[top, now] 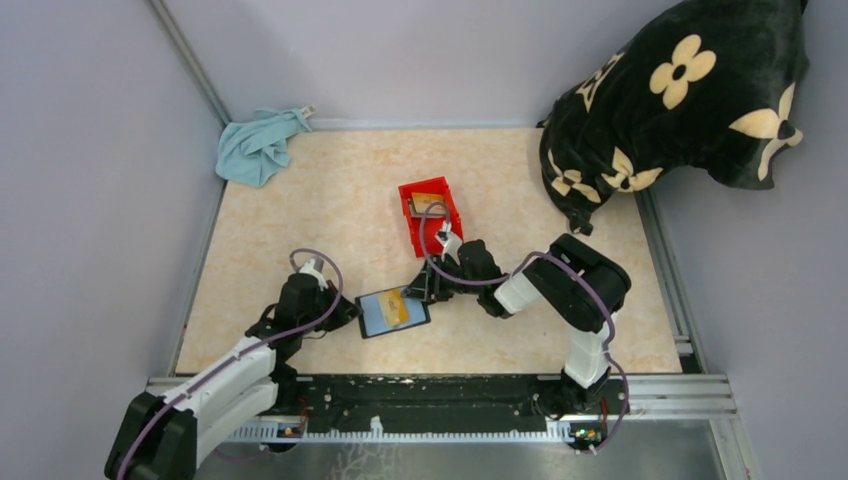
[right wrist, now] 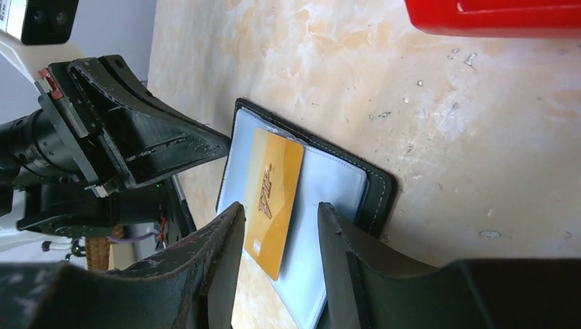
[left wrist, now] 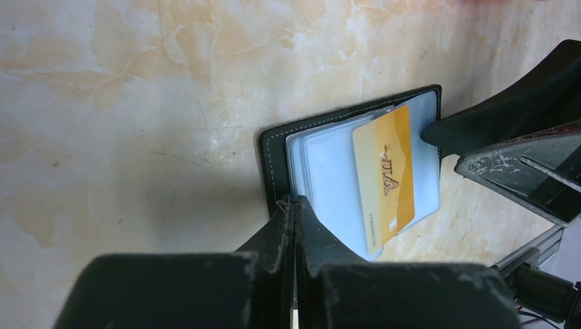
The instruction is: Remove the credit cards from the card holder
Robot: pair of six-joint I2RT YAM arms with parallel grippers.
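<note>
Gold card (marked VIP) lies on the open holder; left gripper is shut at its edge, right gripper gapes around the card.

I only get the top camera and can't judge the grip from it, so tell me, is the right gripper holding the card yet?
Observer: No, the right gripper is open, straddling the end of the card.
Operator: What about the left one?
Observer: The left gripper is shut, tips at the edge of the holder.
Operator: Any print on that card?
Observer: Yes, it reads VIP.
</note>
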